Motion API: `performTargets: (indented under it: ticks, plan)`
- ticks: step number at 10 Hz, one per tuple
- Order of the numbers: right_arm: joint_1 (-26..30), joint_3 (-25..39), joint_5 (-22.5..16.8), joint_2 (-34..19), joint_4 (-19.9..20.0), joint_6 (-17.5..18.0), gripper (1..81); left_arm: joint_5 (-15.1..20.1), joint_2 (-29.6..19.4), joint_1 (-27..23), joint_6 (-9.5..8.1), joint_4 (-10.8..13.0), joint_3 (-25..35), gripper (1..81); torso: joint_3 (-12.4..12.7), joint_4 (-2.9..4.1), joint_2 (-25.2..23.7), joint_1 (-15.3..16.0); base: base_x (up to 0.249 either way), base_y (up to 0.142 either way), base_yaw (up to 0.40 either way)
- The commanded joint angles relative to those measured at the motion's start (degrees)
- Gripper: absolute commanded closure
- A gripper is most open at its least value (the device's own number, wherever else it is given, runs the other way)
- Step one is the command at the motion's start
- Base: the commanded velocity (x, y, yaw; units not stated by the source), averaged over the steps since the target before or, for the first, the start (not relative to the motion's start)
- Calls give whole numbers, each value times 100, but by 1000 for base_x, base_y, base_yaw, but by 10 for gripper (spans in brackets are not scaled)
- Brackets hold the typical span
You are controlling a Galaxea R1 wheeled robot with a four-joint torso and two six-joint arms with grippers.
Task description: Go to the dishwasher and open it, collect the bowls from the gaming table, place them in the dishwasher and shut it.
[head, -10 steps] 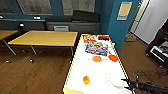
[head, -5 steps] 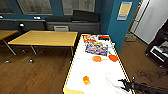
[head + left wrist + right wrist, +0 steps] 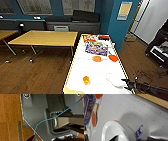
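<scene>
The gaming table (image 3: 100, 72) stretches ahead, its top white with yellow edges. A white bowl (image 3: 113, 80) sits near its close right corner. My right gripper (image 3: 126, 84) comes in from the lower right, right beside this bowl, and is open. In the right wrist view the white bowl (image 3: 116, 131) is large, with one dark fingertip (image 3: 114, 138) over its hollow and the other outside its wall. An orange bowl (image 3: 113, 58) lies further up the table, and a small orange object (image 3: 86, 80) is nearer. The dishwasher is out of view. The left wrist view shows the robot's own body over the wooden floor (image 3: 10, 119).
An orange paddle with a yellow handle (image 3: 96, 58) and colourful game boxes (image 3: 96, 47) lie on the table's far half. A yellow-topped table (image 3: 45, 37) stands to the left. A teal pillar (image 3: 120, 27) and black equipment (image 3: 160, 47) are to the right.
My right gripper has shifted slightly beside the white bowl. The table and the things on it have stayed in place.
</scene>
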Motion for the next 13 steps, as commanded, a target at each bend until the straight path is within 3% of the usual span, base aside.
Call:
performTargets:
  ticks: [1, 3, 4, 7, 9, 10, 11, 13]
  plan:
    - [772, -5, -224, -159, 94, 58, 10, 380, -14, -91, 9, -48, -16, 10, 0, 0, 0, 0, 0, 0, 0]
    - [763, 21, -258, -185, 130, 129, 10, 380, -40, -73, 9, -48, -16, 10, 0, 0, 0, 0, 0, 0, 0]
    - [763, 57, -268, -212, 130, 129, 811, 380, -49, -73, 9, -48, -16, 10, 0, 0, 0, 0, 0, 0, 0]
    - [833, 593, -259, -546, 121, 120, 811, 380, -40, -73, 9, -48, 2, 10, 0, 0, 0, 2, 0, 0, 0]
    - [1201, 1471, -320, -1257, 51, 120, 811, 371, -22, -73, 9, -31, 11, 10, 0, 0, 0, 2, 0, 0, 0]
    - [1448, 2069, -461, -1820, -37, 111, 811, 371, -5, -73, 17, -22, 11, 10, 0, 0, 0, 2, 0, 0, 0]
    - [1641, 2507, -889, -2380, -195, 120, 811, 371, 22, -82, 17, -22, 11, 10, -2, 0, 0, 2, 0, 0, 0]
    - [1651, 3163, -1461, -3378, -651, 77, 811, 371, 74, -91, 17, 13, 11, 10, -2, 0, 0, 4, 0, 0, 0]
